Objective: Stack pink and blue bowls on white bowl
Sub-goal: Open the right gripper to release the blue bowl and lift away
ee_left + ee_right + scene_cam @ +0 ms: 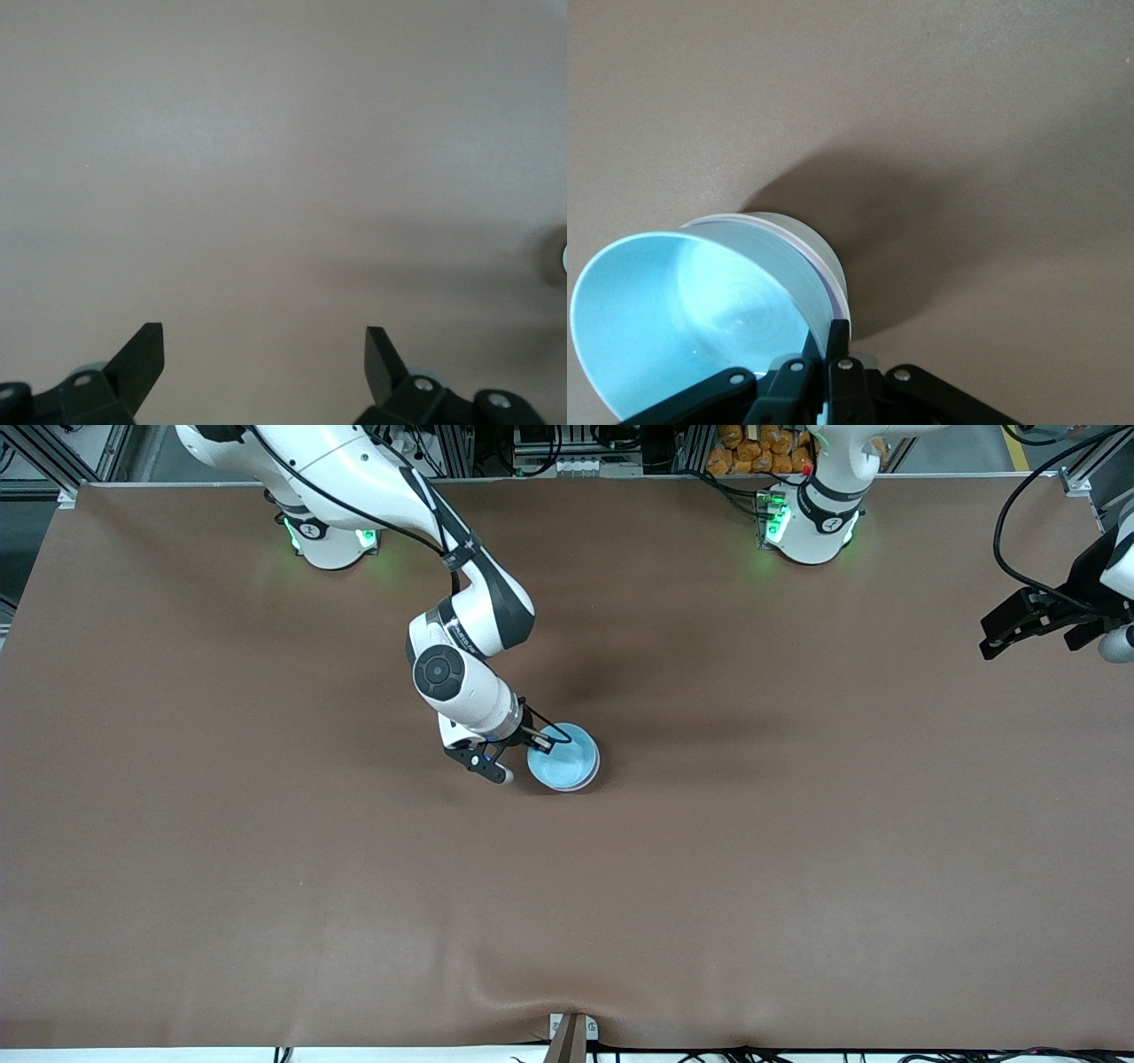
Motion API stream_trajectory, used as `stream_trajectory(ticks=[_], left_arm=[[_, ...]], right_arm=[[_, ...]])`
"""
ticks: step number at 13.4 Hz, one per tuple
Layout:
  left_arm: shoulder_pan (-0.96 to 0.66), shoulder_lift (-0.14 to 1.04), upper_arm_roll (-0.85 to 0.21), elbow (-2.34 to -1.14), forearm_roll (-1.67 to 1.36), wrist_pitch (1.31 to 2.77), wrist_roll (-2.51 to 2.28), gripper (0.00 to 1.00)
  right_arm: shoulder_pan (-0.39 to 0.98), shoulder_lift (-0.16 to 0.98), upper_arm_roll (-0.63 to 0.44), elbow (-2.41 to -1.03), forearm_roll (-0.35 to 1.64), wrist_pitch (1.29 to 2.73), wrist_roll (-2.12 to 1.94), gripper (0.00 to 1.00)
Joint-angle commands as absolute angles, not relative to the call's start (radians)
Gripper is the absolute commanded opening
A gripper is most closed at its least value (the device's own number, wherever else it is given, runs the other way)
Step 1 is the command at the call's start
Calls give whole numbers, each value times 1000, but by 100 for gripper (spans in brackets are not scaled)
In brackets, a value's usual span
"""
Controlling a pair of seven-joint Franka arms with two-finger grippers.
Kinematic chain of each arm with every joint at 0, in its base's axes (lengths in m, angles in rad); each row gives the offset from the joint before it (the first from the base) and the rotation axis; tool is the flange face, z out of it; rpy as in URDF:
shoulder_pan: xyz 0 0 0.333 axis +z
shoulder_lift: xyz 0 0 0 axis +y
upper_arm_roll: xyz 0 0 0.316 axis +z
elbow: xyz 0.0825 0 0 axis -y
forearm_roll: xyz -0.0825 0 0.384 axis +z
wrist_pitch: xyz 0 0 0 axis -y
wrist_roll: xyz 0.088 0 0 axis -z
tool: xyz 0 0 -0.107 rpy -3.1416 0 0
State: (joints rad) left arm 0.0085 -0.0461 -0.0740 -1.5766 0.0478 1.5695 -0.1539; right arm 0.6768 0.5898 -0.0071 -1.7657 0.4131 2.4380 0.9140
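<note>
The light blue bowl point(564, 757) sits at the middle of the table, nested in the stack. In the right wrist view the blue bowl point(682, 310) lies inside a thin pale pink rim point(832, 299), which is the pink bowl, and that lies inside the white bowl point(799, 234). My right gripper point(534, 737) is shut on the stack's rim, one finger inside the blue bowl and one outside point(833, 335). My left gripper point(1001, 638) waits open and empty over the table's edge at the left arm's end, above bare cloth point(263, 335).
The brown cloth table point(797, 850) carries only the stack. The two arm bases point(332, 536) point(811, 522) stand along the edge farthest from the front camera. A clamp point(571, 1036) sits at the near edge, where the cloth ridges slightly.
</note>
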Motion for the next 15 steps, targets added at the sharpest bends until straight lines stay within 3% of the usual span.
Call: stream_trajectory(ticks=[1,2,7,12,15], left_arm=[[3,-58,-71,-1585,29,1591,-144,100],[5,-57,-71,-1585,29,1594,-144,100],[5,-55,-71,-1583,29,1611,-140,100],[6,-51,-80,-1585,29,1617,-140,100],[3,-52,-83,-1586,28,1608,-150,100]], right_arm=[[692,595,-21,-1759,422,2445,926,84],[690,592,-23,-1755,422,2445,940,100],[651,525,-46,-1727,416,2413,934,100],[568,407,-149,-1736,396,2171,660,100],[557,351,-277,-1750,371,2050,481,100]])
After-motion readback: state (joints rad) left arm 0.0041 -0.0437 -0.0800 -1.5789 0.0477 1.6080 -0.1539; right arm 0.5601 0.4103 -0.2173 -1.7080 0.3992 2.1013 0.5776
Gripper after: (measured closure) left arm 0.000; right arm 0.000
